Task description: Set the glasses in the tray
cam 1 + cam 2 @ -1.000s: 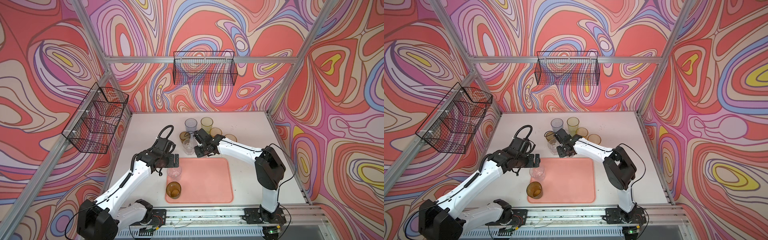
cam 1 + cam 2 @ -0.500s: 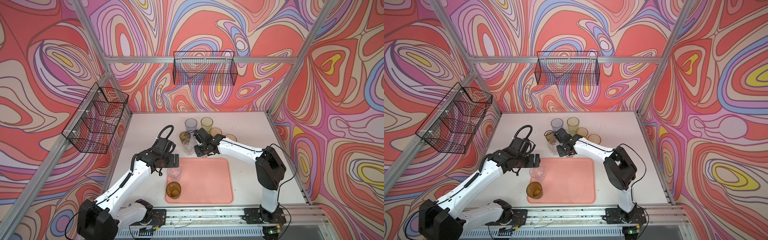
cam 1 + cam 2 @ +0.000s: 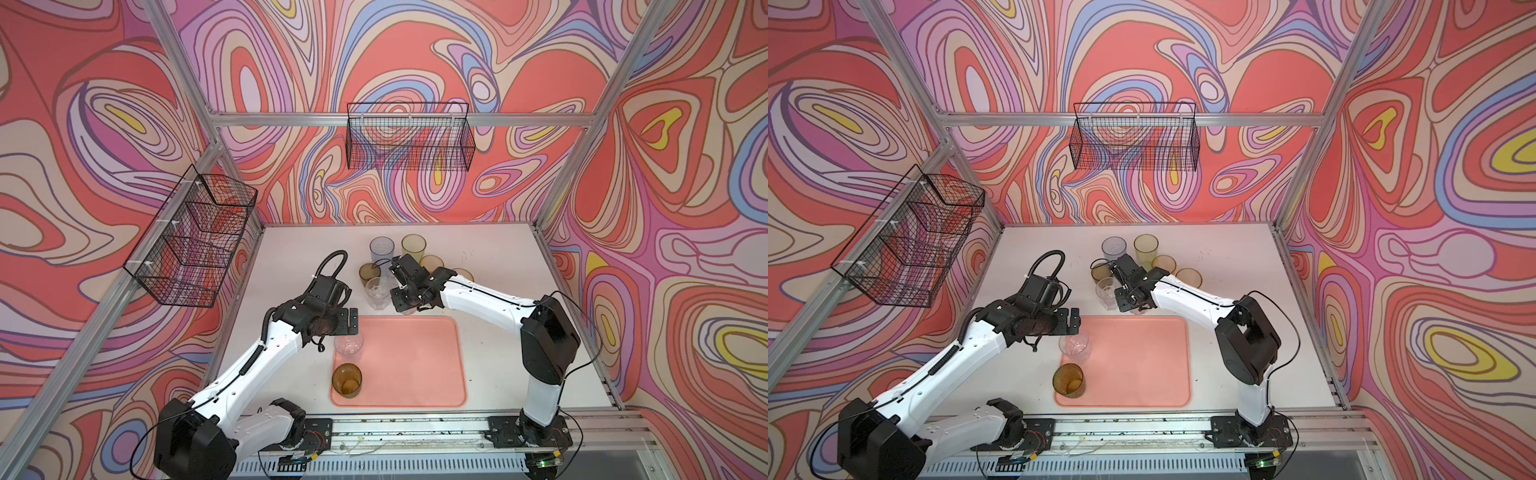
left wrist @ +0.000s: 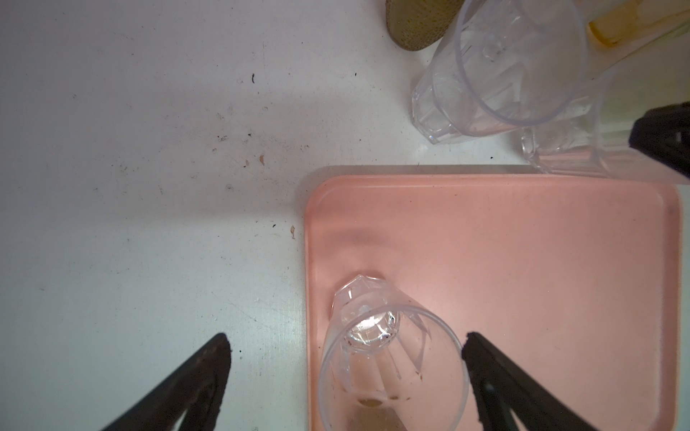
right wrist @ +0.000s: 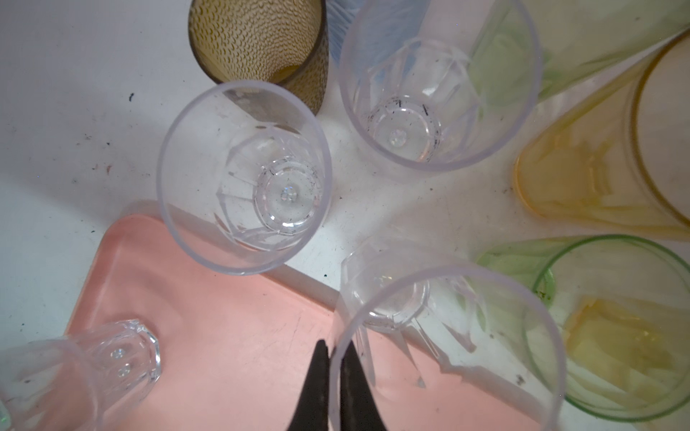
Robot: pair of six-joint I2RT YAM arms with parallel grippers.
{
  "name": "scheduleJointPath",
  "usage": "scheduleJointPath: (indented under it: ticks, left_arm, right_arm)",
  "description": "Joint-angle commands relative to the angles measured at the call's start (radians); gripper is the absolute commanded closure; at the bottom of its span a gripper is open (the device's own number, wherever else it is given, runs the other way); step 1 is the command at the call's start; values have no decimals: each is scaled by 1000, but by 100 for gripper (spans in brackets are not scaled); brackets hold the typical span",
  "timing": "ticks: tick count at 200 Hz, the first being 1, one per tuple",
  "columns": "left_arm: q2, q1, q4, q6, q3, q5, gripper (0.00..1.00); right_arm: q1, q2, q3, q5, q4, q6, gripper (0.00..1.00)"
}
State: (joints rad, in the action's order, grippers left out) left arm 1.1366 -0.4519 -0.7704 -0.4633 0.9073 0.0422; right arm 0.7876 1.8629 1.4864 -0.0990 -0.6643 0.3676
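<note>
Right hand [image 5: 334, 347] pinches a clear glass [image 5: 444, 354] by its rim, presumably for lifting onto the tray [image 5: 242, 336]; left hand [image 4: 345, 336] stands wide over a second glass [image 4: 392, 365].

back wire basket [image 3: 409, 137] on rail | side wire basket [image 3: 191, 241] left wall | white tbl [image 3: 490, 257] specked

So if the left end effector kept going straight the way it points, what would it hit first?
Most likely the clear faceted glass standing on the pink tray: its rim lies between the fingers of the open left end effector. How far above it they are is unclear.
</note>
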Motion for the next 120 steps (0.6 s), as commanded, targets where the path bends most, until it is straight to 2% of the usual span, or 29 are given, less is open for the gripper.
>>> scheduleJointPath:
  ticks: [1,77,120]
  left_arm:
    - [-11,-4,-24,4,10,5,0]
    - [-15,-2,-17,-8,9,-14,0]
    - [-32,-3,-12,1,-1,-15,0]
  right_arm:
    - [7,-60,-12,23,-9,22,100]
    - [9,-150,-67,87,6,63,100]
    - [61,-169,-96,91,9,71,100]
